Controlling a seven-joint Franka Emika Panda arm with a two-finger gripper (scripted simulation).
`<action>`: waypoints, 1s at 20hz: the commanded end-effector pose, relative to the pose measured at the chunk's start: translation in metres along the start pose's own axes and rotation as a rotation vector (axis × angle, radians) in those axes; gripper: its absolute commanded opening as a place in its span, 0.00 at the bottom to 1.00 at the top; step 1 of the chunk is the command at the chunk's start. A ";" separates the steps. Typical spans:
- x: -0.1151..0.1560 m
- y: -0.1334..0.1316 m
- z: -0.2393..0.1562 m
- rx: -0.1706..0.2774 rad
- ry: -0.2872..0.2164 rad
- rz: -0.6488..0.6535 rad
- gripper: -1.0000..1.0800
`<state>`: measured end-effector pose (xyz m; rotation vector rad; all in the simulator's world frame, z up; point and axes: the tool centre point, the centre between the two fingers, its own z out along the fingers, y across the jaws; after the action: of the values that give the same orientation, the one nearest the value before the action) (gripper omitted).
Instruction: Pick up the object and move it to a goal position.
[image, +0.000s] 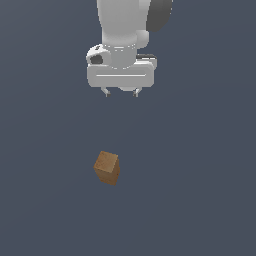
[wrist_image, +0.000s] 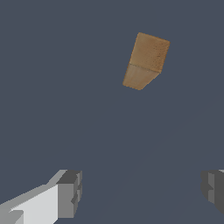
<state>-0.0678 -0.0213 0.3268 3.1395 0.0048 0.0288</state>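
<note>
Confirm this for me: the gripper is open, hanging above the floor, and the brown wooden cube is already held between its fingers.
Not quite. The gripper is open and hanging above the floor, but the brown wooden cube is not between its fingers; it lies apart from them on the floor. The exterior view shows the clear gap, and the wrist view shows nothing between the fingers.

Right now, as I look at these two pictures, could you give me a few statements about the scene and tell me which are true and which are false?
1. The tool is holding the cube. False: nothing is between its fingers, and the cube lies apart from it.
2. The tool's fingers are spread apart. True.
3. The cube is brown with a wood look. True.
4. Two cubes are on the surface. False: only one shows.
5. In the exterior view the cube sits above the tool. False: it sits lower in the picture, slightly toward that view's left.
</note>
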 end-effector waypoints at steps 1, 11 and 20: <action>0.000 0.000 0.000 0.000 0.000 0.000 0.96; 0.003 -0.011 -0.012 -0.019 0.027 -0.069 0.96; 0.009 -0.009 -0.009 -0.017 0.025 -0.055 0.96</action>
<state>-0.0616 -0.0112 0.3371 3.1196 0.0975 0.0689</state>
